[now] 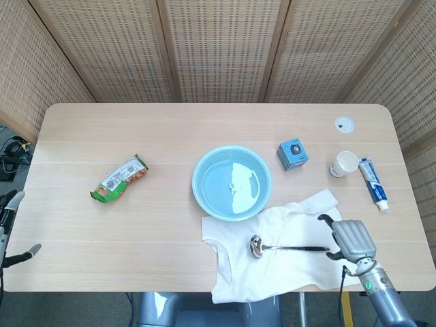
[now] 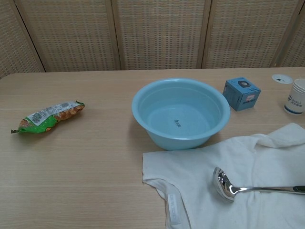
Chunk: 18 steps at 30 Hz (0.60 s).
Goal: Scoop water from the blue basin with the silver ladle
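left hand (image 1: pixel 10 228) is sitting at the far left edge off the light wooden counter (image 1: pixel 136 122), only partly showing, holding nothing; its fingers are spread open. green and orange snack packet (image 1: pixel 120 179) is lying flat on the left half, well apart from everything, looks like clutter for this task. round light blue plastic basin (image 1: pixel 231 182) is sitting upright mid-counter with water in it, open top facing up so a scoop can go straight in. white cloth t-shirt (image 1: pixel 286 252) is lying spread just in front of the basin, one edge near its rim. silver metal ladle (image 2: pixel 248 187) is lying on the shirt, bowl toward the basin, handle pointing right, so the handle end is facing the right hand. small blue box (image 1: pixel 293 154) and white paper cup (image 1: pixel 343 164) are standing behind, blue and white toothpaste tube (image 1: pixel 373 182) lying beside the cup. right hand (image 1: pixel 351 238) is hovering at the handle's tip, fingers (image 1: pixel 325 219) loosely spread, not gripping; contact unclear. judging: reaching stage, ladle not lifted yet.
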Available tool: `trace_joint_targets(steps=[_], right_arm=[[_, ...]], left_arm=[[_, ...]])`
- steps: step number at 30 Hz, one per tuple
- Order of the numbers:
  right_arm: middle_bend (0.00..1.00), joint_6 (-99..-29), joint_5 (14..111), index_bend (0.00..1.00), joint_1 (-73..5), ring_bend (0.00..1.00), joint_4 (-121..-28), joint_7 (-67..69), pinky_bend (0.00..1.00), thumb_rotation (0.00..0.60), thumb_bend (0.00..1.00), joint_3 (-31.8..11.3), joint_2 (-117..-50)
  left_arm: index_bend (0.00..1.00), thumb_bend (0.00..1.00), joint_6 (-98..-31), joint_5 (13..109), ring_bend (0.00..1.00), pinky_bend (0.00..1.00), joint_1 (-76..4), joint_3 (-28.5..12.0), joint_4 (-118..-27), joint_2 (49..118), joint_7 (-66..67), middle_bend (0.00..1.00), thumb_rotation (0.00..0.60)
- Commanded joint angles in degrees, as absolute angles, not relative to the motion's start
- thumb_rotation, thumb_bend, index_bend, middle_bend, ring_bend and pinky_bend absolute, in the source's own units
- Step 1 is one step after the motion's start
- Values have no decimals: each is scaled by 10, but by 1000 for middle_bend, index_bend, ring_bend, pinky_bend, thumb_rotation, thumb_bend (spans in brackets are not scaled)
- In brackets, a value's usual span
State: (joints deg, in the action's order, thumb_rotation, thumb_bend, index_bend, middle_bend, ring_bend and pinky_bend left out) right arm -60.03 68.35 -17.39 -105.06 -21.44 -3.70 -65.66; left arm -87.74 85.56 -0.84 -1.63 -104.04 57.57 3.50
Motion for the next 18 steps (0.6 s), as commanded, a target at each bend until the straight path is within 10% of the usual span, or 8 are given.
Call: trace_joint_targets(steps=[1, 18], right_arm=[[1000, -590, 616, 395, -198, 1000, -1039, -256, 1000, 600, 201, -46, -714], [1000, -660, 553, 485, -201, 1000, -972, -325, 1000, 600, 465, -18, -847]], left_arm=[[0, 0, -877, 854, 0, 0, -9, -17, -1040, 575, 33, 0, 600], [0, 0, -875, 854, 0, 0, -9, -15, -1040, 570, 25, 0, 600]])
